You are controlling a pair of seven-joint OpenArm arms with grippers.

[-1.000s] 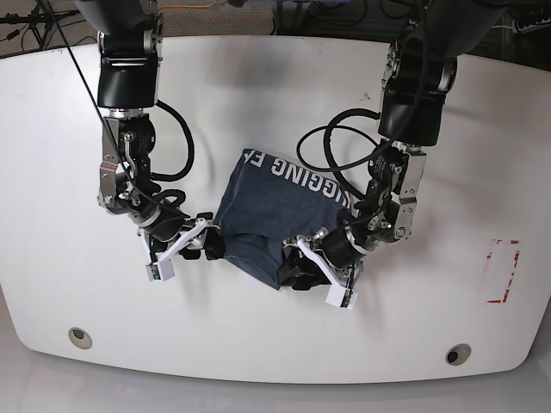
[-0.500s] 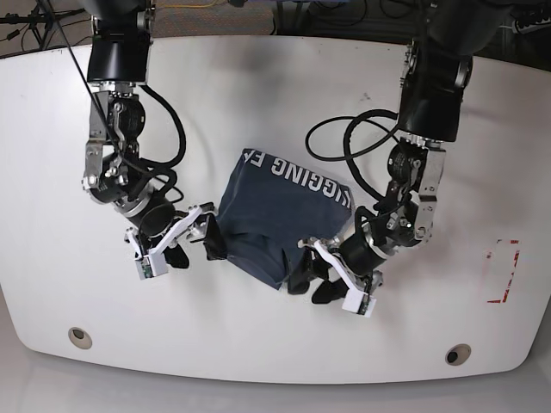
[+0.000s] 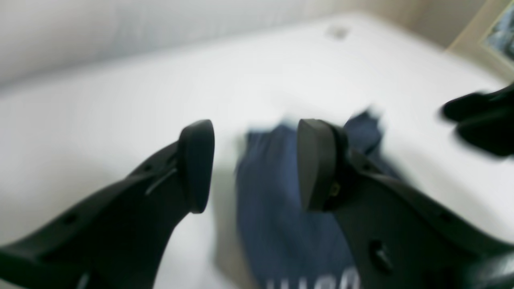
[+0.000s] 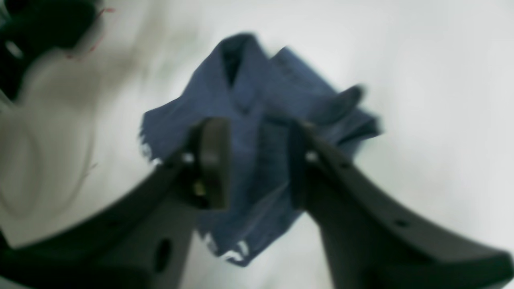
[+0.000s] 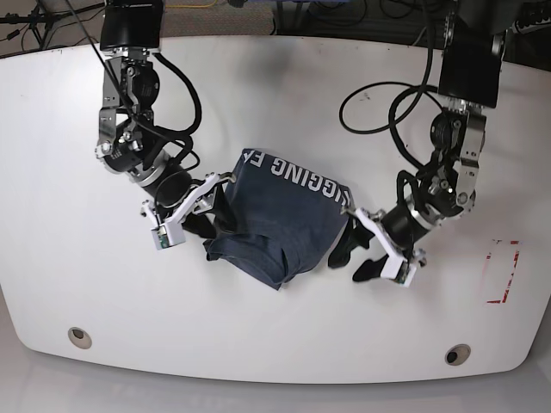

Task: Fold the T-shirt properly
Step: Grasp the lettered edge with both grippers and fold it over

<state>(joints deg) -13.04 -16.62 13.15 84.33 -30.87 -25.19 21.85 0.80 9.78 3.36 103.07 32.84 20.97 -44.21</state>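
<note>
Fingers (image 3: 196, 164) of the left gripper (image 5: 355, 254) are standing spread and empty just beside the T-shirt's (image 5: 280, 215) edge. Farther back, the folded T-shirt is lying mid-table (image 5: 275, 86), lettering showing. Beyond it, the right gripper (image 5: 213, 225) is hanging at the opposite edge, jaws apart, gripping nothing.

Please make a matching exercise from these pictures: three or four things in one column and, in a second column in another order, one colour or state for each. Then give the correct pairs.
Things:
1. T-shirt
2. left gripper
3. table
4. lettering

Colour or state:
A. open, holding nothing
B. white block letters on dark cloth
C. dark blue, folded into a compact bundle
D. plain white surface

Pairs: 1-C, 2-A, 3-D, 4-B
</note>
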